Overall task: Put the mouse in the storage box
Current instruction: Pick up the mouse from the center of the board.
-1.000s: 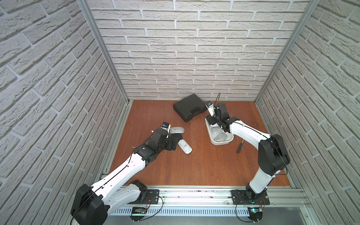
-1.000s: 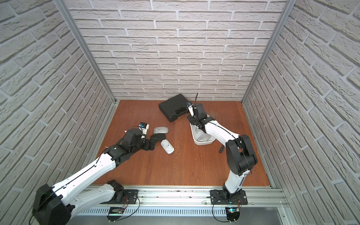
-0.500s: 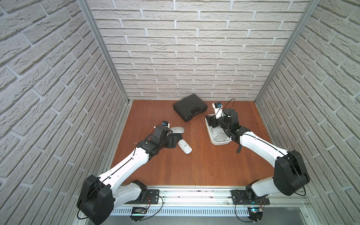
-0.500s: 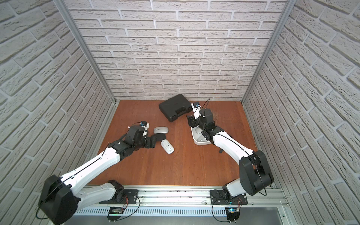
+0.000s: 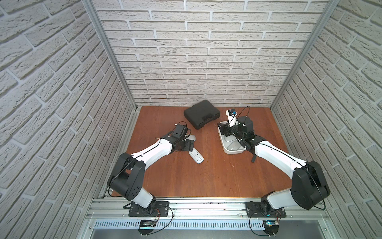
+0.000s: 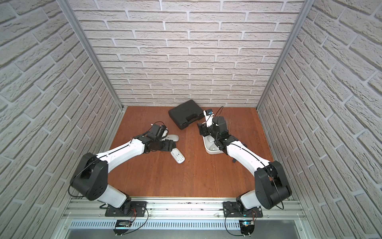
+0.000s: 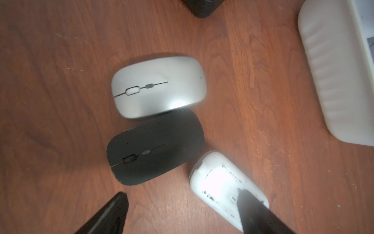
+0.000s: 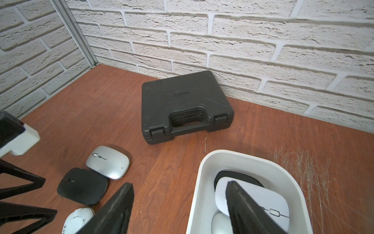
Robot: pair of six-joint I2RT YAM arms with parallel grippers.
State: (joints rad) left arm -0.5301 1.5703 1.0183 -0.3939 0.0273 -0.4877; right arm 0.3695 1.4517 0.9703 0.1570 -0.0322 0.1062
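Note:
Three mice lie on the table: a silver mouse (image 7: pixel 159 87), a black mouse (image 7: pixel 155 152) touching it, and a white mouse (image 7: pixel 222 182) lying upside down. My left gripper (image 7: pixel 182 198) is open just above them with bare wood and part of the white mouse between its fingers; one finger (image 7: pixel 249 204) overlaps the white mouse. In both top views it hides the black mouse. The storage box (image 8: pixel 202 182), a white tub, holds a white mouse (image 8: pixel 259 198) on a black one, and another white one. My right gripper (image 8: pixel 179 187) is open and empty above the box's far end.
A black hard-shell case (image 5: pixel 201 113) lies by the back wall, between the mice and the storage box (image 5: pixel 231 150). A small black stick (image 5: pixel 253 159) lies by the right forearm. Brick walls close in the left, back and right sides.
My left gripper has narrowed a little and edged forward over the black mouse. The right arm's elbow has swung out to the right while its gripper stayed above the box's far end.

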